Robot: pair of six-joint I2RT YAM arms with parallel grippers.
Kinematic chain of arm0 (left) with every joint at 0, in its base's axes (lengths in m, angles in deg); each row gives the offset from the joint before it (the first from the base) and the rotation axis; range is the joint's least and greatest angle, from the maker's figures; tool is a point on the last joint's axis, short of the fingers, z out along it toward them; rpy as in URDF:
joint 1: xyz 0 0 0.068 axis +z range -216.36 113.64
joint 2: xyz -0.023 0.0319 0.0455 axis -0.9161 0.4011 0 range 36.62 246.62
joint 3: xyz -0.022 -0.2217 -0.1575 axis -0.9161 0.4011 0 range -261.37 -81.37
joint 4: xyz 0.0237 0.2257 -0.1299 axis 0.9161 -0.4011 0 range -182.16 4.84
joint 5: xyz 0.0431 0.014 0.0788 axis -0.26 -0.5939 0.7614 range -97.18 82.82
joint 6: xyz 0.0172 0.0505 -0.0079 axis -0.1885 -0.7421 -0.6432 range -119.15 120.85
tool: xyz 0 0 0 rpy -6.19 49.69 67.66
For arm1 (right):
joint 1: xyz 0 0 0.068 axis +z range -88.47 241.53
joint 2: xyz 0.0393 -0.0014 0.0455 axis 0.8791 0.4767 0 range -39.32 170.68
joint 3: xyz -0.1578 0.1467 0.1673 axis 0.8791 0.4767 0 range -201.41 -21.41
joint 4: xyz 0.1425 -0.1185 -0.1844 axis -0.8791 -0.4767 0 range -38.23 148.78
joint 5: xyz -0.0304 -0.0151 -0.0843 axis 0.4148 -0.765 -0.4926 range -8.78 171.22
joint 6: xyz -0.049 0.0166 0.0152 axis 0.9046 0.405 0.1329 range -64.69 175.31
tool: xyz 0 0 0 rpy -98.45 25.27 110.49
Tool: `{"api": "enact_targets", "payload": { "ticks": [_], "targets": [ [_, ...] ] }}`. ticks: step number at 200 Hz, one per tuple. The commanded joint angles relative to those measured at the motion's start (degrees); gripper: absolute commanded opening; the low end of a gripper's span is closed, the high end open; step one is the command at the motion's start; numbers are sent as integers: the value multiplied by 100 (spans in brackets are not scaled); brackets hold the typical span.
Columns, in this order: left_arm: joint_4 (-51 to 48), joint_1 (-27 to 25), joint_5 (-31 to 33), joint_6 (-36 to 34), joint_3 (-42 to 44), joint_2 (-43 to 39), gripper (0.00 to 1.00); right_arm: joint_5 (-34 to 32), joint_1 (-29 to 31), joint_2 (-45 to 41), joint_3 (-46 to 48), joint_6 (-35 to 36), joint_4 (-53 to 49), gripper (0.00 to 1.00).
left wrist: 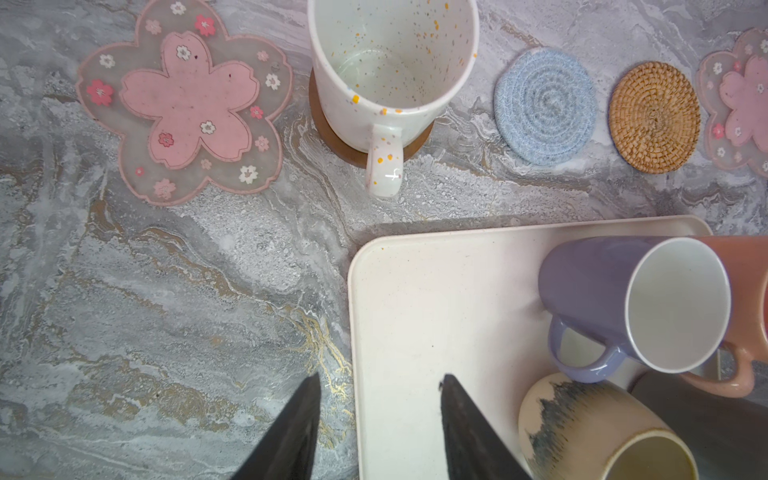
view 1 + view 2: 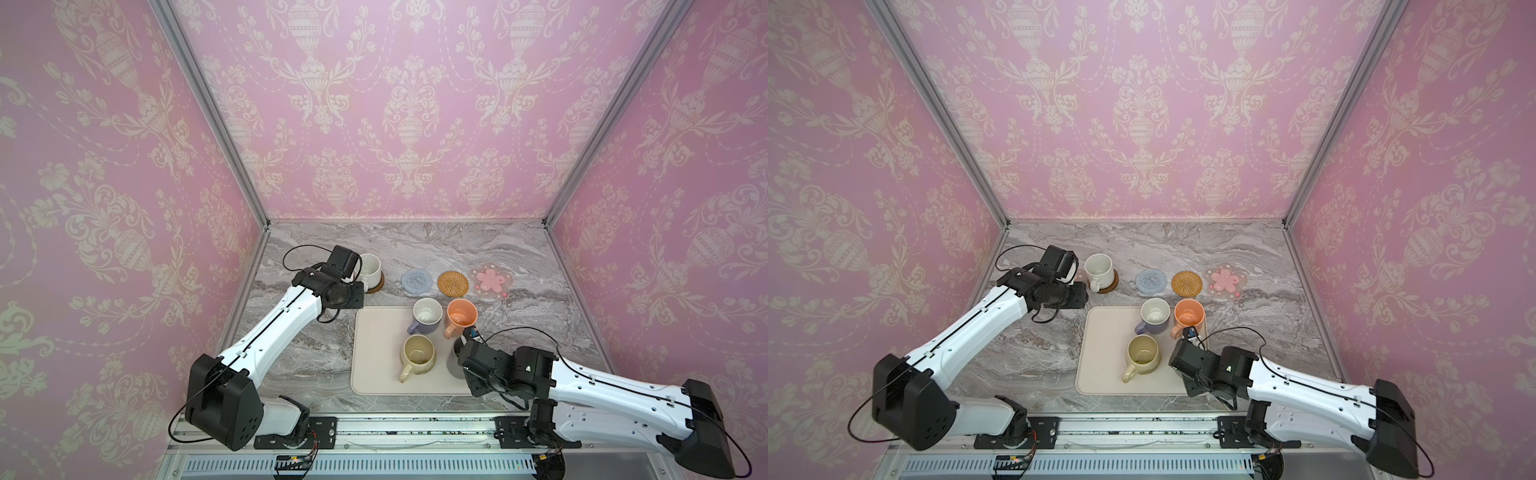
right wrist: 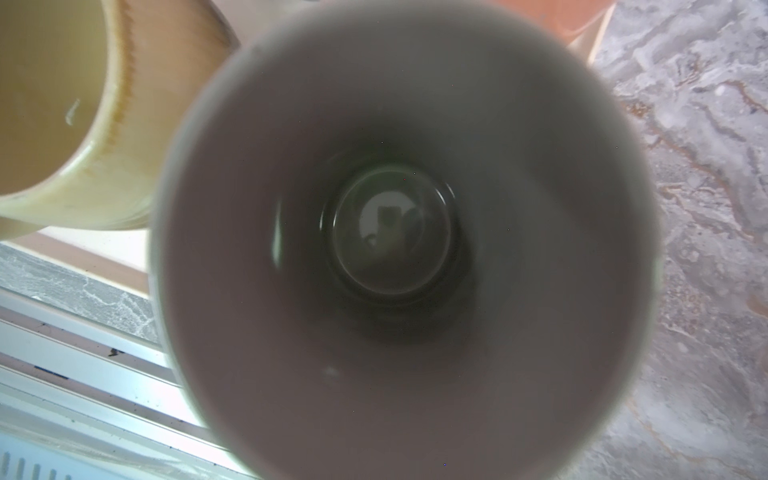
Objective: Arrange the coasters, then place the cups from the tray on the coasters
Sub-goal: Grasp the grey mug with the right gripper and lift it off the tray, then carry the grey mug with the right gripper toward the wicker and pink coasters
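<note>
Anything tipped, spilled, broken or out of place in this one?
Nothing stands out. The white mug sits upright on the wooden coaster; the lavender mug, peach mug, cream mug and grey mug stand upright on the tray. The blue coaster, rattan coaster and both flower coasters lie flat. No spill or breakage shows.

Five coasters (image 2: 1150, 281) ran in a row along the far side, a lone mug (image 2: 1099, 268) standing on the second coaster (image 1: 326, 131) from the left. The tray (image 2: 1100, 365) lay just nearer. On it, far-left mug (image 2: 1155, 315) and far-right mug (image 2: 1189, 314) stood side by side, near mug (image 2: 1143, 354) closer in, last mug (image 3: 395, 332) right of that.
</note>
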Motion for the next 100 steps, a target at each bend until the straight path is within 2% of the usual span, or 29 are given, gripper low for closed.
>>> {"api": "enact_targets", "payload": {
  "ticks": [1,27,61,100],
  "targets": [
    [53,-43,-28,25,-201,114,50,-495,8,-297,-265,-170,-134,0],
    [159,-51,-70,59,-185,197,50,-812,-14,-523,-400,-211,-431,0],
    [192,-69,-91,43,-131,302,50,-812,-226,-874,-465,-223,-514,0],
    [197,-77,-61,-8,-204,359,50,-909,-704,-1125,-574,-14,-808,0]
  ]
}}
